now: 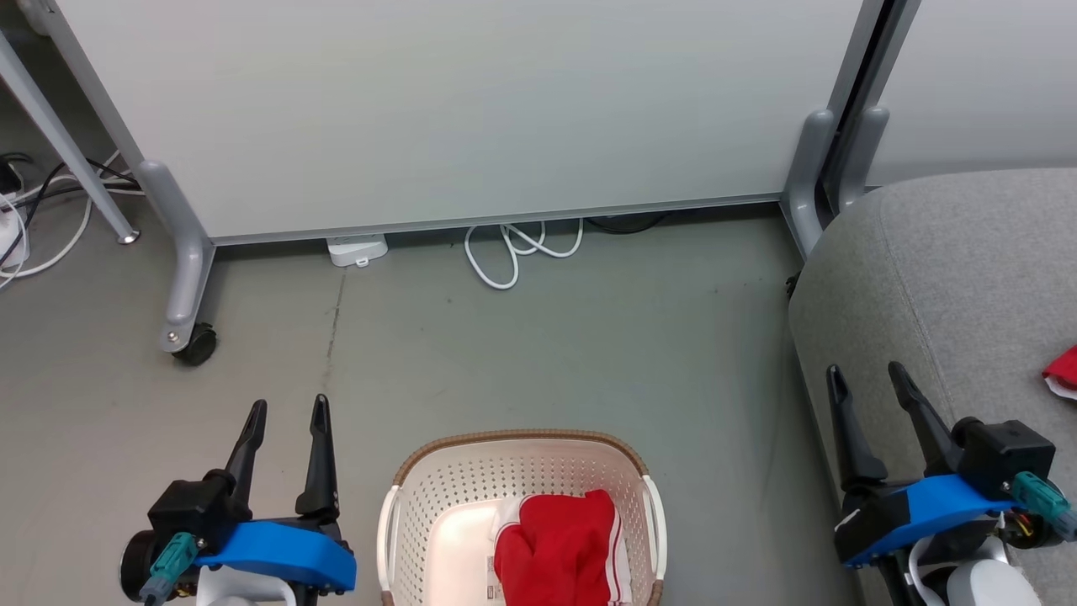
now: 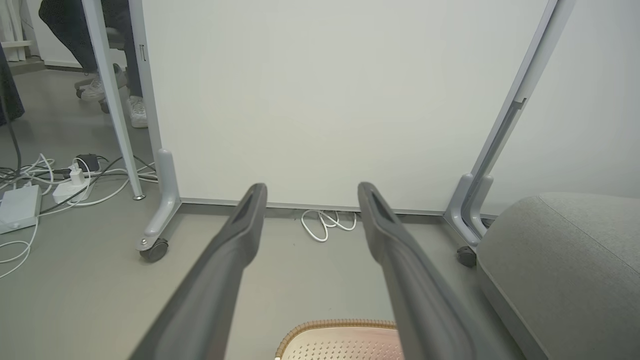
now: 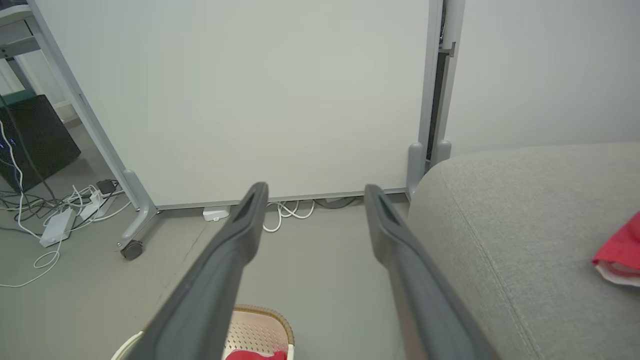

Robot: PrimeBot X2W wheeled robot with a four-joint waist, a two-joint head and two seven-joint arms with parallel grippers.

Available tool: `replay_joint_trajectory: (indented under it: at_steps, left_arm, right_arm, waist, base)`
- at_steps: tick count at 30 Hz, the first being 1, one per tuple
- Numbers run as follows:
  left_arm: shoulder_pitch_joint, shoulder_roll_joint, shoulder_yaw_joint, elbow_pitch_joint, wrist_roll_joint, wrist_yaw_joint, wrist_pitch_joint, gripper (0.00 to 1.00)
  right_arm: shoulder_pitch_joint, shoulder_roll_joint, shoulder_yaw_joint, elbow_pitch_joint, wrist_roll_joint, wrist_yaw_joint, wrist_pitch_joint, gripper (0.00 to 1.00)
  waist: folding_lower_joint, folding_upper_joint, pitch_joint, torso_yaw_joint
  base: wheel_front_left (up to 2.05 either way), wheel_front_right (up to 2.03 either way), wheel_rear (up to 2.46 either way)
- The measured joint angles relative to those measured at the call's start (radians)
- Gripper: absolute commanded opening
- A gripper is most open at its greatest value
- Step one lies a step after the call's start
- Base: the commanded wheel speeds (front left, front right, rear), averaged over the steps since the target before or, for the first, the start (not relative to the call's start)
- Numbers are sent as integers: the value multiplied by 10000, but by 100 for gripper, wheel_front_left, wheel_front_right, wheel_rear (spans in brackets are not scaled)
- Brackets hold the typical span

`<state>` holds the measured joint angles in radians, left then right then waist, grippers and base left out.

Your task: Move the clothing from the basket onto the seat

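The cream basket (image 1: 522,454) stands on the floor at the bottom centre, with one red garment (image 1: 559,547) bunched in its right half. A second red garment (image 1: 1064,370) lies on the grey seat (image 1: 951,278) at the right edge, and its corner (image 3: 620,250) shows in the right wrist view. My left gripper (image 1: 288,408) hangs open to the left of the basket, holding nothing. My right gripper (image 1: 867,374) is open over the seat's near-left edge, also holding nothing. The basket rim (image 2: 335,327) peeks in below the left fingers.
A white partition (image 1: 471,109) on grey castor legs (image 1: 189,337) closes off the back. A looped white cable (image 1: 513,248) lies at its foot, and more cables and a power strip (image 2: 75,182) lie at far left. A person's feet (image 2: 135,107) show behind the partition.
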<state>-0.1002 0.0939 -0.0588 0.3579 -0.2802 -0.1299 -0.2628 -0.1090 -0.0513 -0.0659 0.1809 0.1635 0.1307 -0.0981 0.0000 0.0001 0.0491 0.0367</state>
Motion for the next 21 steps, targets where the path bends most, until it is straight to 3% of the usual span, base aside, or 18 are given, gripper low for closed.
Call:
replay_joint_trajectory:
  at_steps: [12, 21]
  left_arm:
    - [-108, 40, -311, 128, -17, 0, 0, 100]
    - [-911, 316, -1114, 669, -104, 0, 0, 100]
  right_arm:
    - [-147, 2, 307, -58, 19, 0, -8, 100]
    - [-1025, 0, 752, -397, 31, -2, -132, 100]
  waist:
    - [0, 0, 543, -310]
    - [1, -1, 1674, -790]
  base:
    - [0, 0, 0]
    - [0, 0, 0]
